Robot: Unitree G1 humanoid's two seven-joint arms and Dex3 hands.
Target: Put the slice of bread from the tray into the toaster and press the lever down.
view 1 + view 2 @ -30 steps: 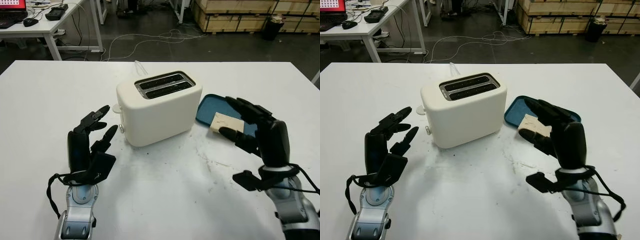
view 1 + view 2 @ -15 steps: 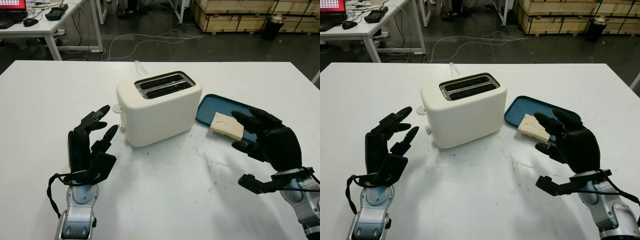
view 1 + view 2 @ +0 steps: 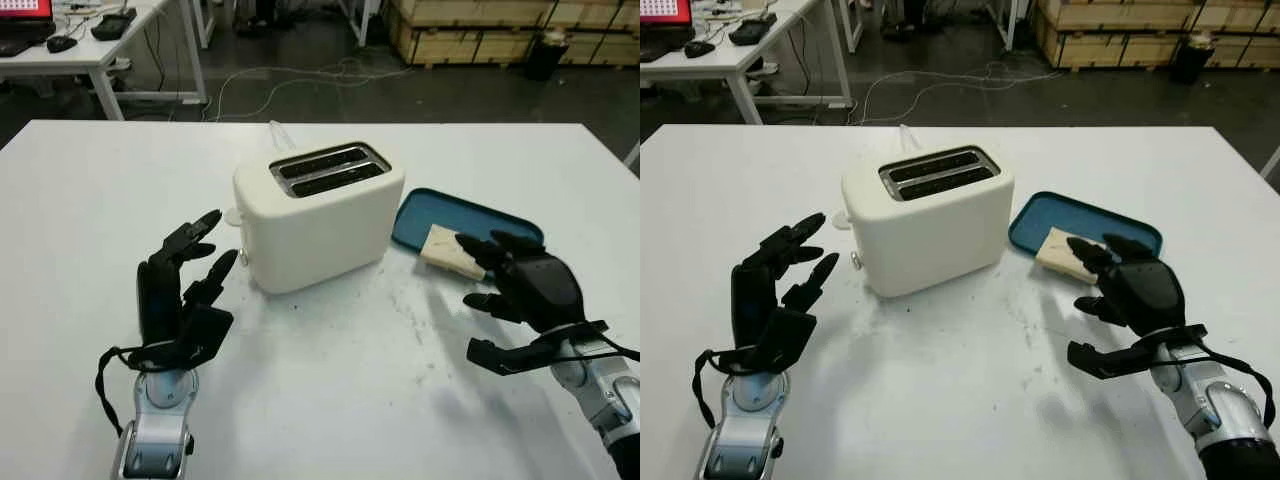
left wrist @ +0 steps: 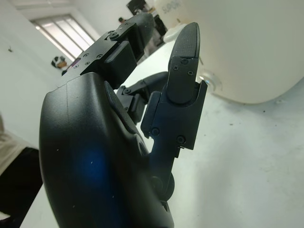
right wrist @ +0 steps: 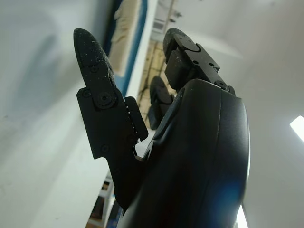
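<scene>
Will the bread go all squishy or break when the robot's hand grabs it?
The pale square slice of bread in the blue tray looks thin and soft, so it would probably dent under hard black fingers. It likely weighs little and may sag if held by one edge. The right hand is open beside it; the left hand is open near the cream toaster.

My two head cameras look forward and down at the white table [image 3: 320, 400], sharing the toaster [image 3: 318, 214] at 12 o'clock. My left wrist camera sits close behind my left hand [image 4: 123, 123], facing the toaster. My right wrist camera faces the tray [image 5: 142, 42] past my right hand [image 5: 190, 142].
</scene>
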